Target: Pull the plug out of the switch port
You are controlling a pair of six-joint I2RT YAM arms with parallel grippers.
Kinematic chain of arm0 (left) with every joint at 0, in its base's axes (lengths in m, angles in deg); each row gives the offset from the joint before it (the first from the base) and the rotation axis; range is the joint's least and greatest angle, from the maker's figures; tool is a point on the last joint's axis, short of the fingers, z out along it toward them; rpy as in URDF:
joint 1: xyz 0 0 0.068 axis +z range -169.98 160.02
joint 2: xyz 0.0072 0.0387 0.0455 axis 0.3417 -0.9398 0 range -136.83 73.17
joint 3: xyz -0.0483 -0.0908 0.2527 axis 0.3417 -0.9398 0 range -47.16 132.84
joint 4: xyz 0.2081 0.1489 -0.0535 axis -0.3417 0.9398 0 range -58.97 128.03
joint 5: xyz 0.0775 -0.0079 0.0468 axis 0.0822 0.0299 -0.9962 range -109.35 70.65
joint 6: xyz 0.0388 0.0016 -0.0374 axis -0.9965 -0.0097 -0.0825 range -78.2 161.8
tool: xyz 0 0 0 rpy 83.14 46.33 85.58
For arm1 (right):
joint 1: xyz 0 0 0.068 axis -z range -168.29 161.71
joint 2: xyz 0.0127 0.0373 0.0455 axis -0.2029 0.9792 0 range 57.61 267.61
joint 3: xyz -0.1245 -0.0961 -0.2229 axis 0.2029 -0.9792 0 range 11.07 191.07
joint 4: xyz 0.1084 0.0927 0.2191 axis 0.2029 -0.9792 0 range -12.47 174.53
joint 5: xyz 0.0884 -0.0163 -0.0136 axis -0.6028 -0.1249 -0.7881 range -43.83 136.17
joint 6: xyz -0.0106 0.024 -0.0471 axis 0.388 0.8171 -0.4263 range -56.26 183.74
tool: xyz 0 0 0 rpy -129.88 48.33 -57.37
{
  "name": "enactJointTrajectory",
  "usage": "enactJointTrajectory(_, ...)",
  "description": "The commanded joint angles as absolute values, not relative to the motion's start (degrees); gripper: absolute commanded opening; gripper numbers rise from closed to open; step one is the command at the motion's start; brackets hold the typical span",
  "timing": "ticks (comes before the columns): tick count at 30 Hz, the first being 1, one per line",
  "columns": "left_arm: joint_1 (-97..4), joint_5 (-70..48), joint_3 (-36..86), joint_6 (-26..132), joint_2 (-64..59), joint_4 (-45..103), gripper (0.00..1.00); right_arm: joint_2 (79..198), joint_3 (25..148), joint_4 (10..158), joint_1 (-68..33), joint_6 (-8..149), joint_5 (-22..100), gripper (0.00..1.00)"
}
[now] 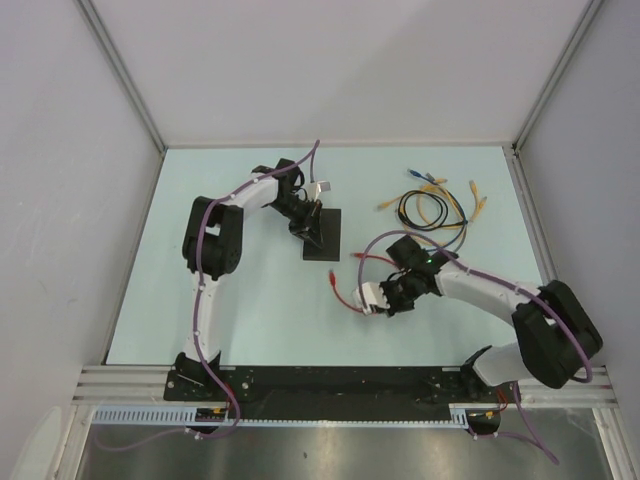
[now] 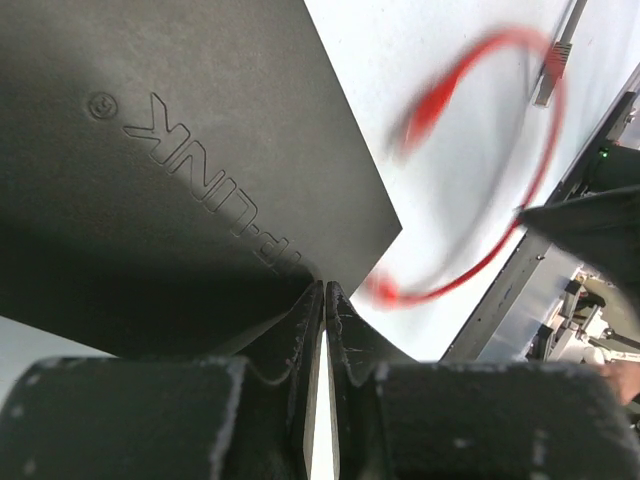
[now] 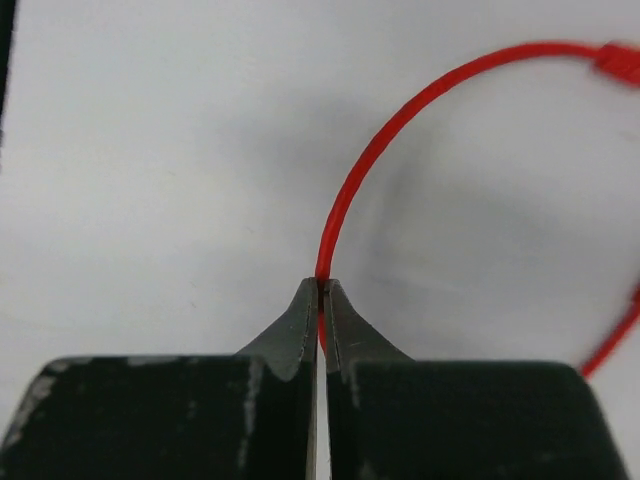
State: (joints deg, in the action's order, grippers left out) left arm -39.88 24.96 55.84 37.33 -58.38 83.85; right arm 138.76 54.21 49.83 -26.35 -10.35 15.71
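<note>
Both clenched: left end effector empty at switch edge, right end effector on red cable, spare cables beyond.

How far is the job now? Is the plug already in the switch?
Not yet, it seems: the red cable lies apart from the switch, its visible ends seeming free. In hand: the right jaws are shut on the cable; the left jaws, closed, sit at the switch's edge. Left: probably to plug the cable into the switch.
</note>
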Motion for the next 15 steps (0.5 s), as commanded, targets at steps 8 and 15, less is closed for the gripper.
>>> enactJointTrajectory(8, -37.39, 18.27, 58.92, 34.94, -61.04, 84.82, 0.13, 129.49, 66.0, 53.12, -15.28, -15.63, 15.74, 0.0)
enactJointTrajectory(15, -37.21, 17.65, 60.95, 35.03, -62.01, 84.55, 0.13, 138.11, 74.0, 53.62, -11.4, -12.26, 16.64, 0.02)
